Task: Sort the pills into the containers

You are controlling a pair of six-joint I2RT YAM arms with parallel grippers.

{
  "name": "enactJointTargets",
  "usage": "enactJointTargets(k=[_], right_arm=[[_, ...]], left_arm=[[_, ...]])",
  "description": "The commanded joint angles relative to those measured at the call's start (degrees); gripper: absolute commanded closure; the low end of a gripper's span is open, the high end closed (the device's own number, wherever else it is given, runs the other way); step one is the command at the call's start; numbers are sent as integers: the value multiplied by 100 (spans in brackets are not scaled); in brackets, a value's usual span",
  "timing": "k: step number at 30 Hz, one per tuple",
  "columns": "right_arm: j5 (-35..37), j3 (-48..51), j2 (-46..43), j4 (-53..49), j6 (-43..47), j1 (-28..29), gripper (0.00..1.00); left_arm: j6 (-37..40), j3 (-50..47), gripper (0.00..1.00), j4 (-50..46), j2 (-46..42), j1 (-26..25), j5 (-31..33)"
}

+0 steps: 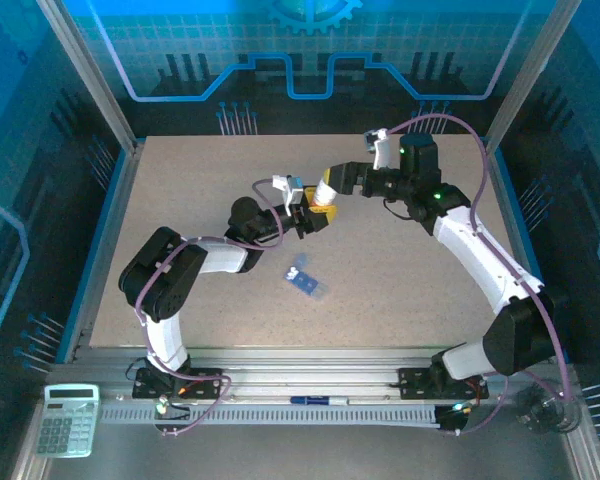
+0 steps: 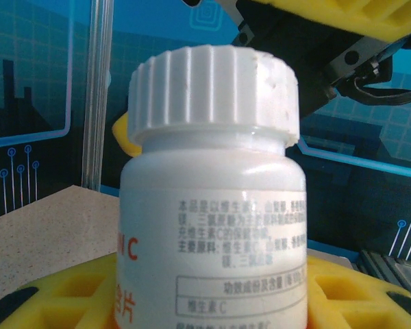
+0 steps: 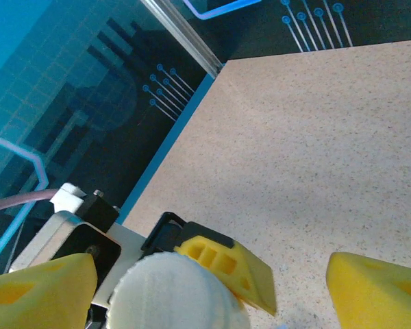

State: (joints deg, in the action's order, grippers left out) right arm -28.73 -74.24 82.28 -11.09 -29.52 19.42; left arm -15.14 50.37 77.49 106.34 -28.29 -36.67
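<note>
The left fingers are clamped on the white bottle, holding it upright over the middle of the worktop, the right fingers are wide apart on both sides of its cap, and the blue pill box lies flat closer to the near edge.

Pill box compartments too small

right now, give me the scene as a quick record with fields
left hand: shut on the bottle, held off the table
right hand: open, fingers either side of the cap
bottle: white, cap on
pill box: blue, lying on the table nearer the arm bases, untouched
pill box lids: too small to tell
</note>
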Motion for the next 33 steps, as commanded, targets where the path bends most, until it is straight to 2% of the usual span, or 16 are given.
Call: enactJointTargets(k=[1,15,24,33], right_arm=[[111,-285,73,-297,357,122,14],[112,-409,178,-656,578,294,29],[183,-391,225,-788,551,305,55],[596,-178,207,-849,236,454,59]], left_arm=[[-76,125,100,275,88,19,63],[-64,144,100,264,97,17,45],[-38,160,100,182,99,26,19],[431,289,100,-635,-148,32,138]])
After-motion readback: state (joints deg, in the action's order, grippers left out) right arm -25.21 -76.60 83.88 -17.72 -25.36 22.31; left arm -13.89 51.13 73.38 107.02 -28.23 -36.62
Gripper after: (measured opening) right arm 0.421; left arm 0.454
